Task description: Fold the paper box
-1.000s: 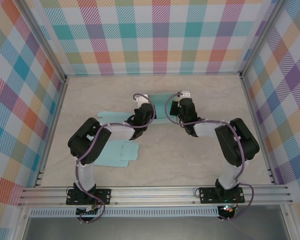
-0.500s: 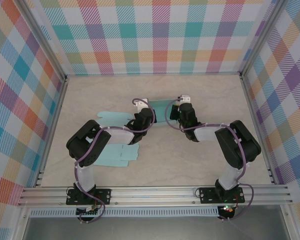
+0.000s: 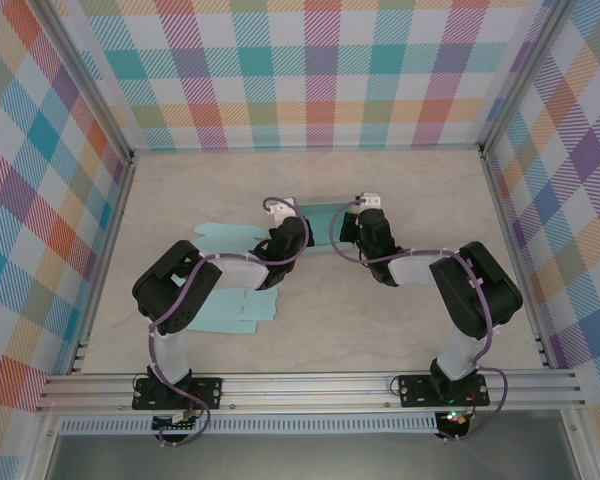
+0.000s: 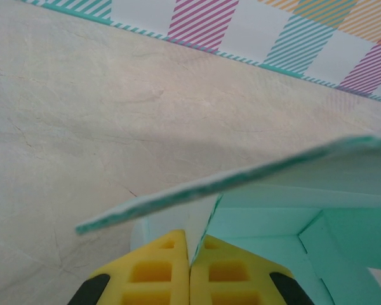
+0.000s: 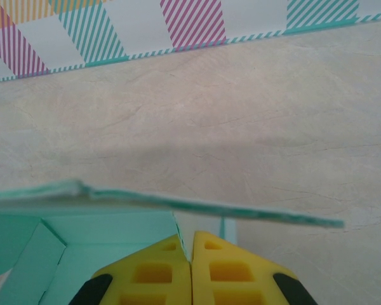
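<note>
The left end effector (image 4: 190, 256) pinches the paper box (image 3: 318, 213) at its 9 o'clock wall. The right end effector (image 5: 191, 249) pinches the 3 o'clock wall.

From where I stand, nothing here can be read: no words, numbers, labels, brand marks or signs. The mint-green paper box (image 3: 320, 213) is plain card on every face that shows. The walls (image 3: 320, 80) carry only coloured checks and stripes, and the pale desk (image 3: 420, 190) has nothing on it but a faint marbled grain.
</note>
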